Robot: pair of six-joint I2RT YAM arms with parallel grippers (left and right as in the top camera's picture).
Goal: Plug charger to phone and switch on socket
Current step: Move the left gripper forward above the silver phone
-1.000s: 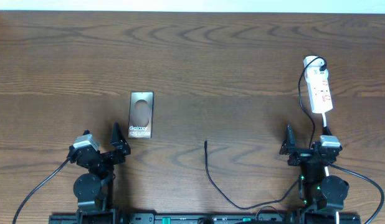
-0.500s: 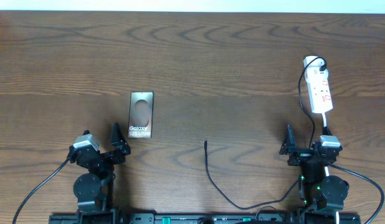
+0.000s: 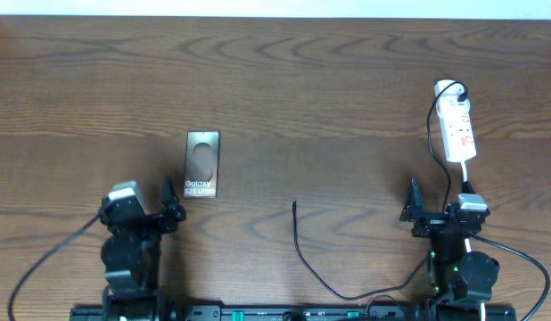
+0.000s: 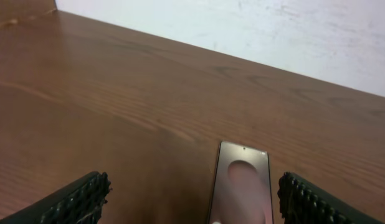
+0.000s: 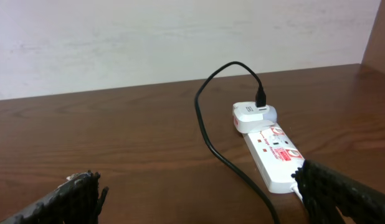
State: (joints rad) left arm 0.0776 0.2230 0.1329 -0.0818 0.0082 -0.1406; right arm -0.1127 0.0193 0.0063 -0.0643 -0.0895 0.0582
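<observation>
Now, left tool [image 3: 171,201] spread, facing phone [image 3: 202,165]

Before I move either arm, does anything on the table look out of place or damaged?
Nothing stands out. The phone lies flat, the charger trails loose on the wood with its tip free, and the socket looks intact.

Phone [image 3: 202,164] lying flat, face up, left of centre on worktop [image 3: 329,80].
Charger [image 3: 295,227] trailing loose mid-worktop, plug tip pointing away, lying well apart from phone.
Socket [image 3: 458,129] lying far right, white with red marks, carrying white adapter [image 3: 447,89] at far end.
</observation>
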